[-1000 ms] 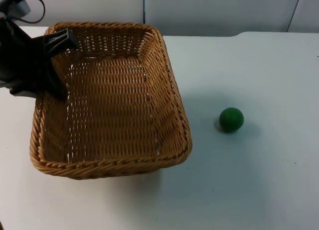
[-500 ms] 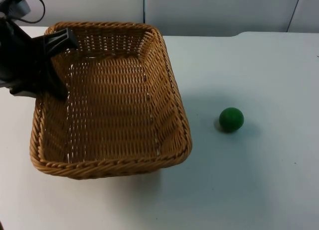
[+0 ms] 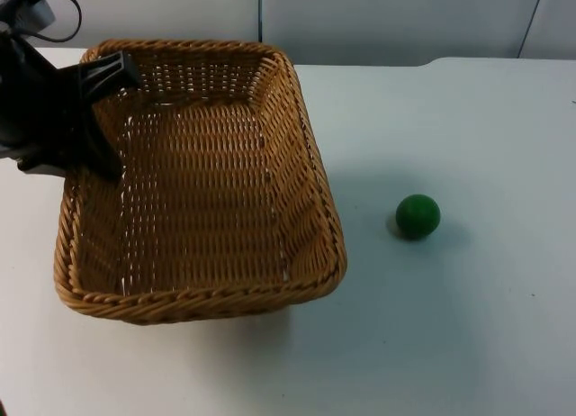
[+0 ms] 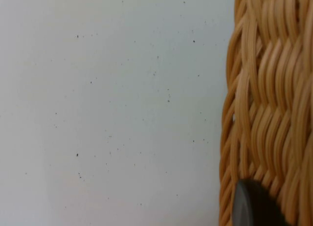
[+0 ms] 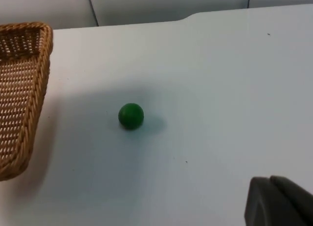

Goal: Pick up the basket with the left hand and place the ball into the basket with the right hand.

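1. Top view: we see the left claw (image 3: 99,119) clamped over the far-left rim of the wicker basket (image 3: 202,177), one finger outside the wall and one inside. The basket still rests on the white surface (image 3: 468,335), so we judge the pick-up not yet done. The green ball (image 3: 418,216) sits on the surface to the basket's right, apart from it and untouched.

2. Left wrist view: a black fingertip (image 4: 254,206) presses against the woven basket wall (image 4: 269,103), with bare surface (image 4: 107,108) beside it.

3. Right wrist view: the ball (image 5: 131,115) lies ahead of the right claw, well apart from it, with the basket (image 5: 22,89) at the left. That claw's fingers are shut. The right arm starts to move; grasping the ball and placing it in the basket remain.
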### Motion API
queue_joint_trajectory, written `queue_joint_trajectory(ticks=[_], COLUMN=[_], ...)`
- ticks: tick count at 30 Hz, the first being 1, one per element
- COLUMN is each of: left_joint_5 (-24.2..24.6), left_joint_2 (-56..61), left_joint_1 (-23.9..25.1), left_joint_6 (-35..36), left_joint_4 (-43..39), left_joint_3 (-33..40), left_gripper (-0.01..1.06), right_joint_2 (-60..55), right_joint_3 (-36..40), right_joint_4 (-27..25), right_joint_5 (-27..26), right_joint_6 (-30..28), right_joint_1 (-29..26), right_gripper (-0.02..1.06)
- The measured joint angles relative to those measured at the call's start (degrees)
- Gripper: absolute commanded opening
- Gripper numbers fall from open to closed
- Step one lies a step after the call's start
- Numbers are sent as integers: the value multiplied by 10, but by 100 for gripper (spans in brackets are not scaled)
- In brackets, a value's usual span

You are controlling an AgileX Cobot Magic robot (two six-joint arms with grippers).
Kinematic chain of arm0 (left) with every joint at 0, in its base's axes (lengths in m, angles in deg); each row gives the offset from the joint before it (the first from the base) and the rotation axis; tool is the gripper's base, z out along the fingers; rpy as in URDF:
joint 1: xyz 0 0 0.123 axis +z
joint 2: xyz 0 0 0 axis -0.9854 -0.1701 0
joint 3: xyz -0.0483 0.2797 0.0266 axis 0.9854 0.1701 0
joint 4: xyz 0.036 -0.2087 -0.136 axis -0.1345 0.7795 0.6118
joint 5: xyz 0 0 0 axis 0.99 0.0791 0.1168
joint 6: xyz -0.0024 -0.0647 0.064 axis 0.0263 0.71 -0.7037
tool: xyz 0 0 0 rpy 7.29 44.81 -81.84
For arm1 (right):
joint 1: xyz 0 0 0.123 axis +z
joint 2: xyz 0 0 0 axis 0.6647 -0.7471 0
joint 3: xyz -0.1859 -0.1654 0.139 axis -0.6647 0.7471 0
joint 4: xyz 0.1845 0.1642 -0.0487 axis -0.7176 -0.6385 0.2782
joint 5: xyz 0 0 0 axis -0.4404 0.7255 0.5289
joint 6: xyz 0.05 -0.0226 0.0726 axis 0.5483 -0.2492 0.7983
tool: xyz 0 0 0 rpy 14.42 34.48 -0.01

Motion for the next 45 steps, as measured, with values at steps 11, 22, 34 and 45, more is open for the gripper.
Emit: queue_joint_trajectory(ticks=[11,22,34,45], left_joint_5=[0,0,0,0], left_joint_2=[0,0,0,0], left_joint_1=[0,0,0,0], left_joint_6=[0,0,0,0], left_joint_4=[0,0,0,0], left_joint_3=[0,0,0,0], left_gripper=[0,0,0,0], right_joint_2=[-57,-248,-628,-915], right_joint_3=[-7,-7,-95,-305], right_joint_4=[149,279,275,192], right_joint_5=[-44,-264,-318,-269], right_joint_6=[70,70,83,98], right_joint_1=[0,0,70,216], right_gripper=[0,0,0,22])
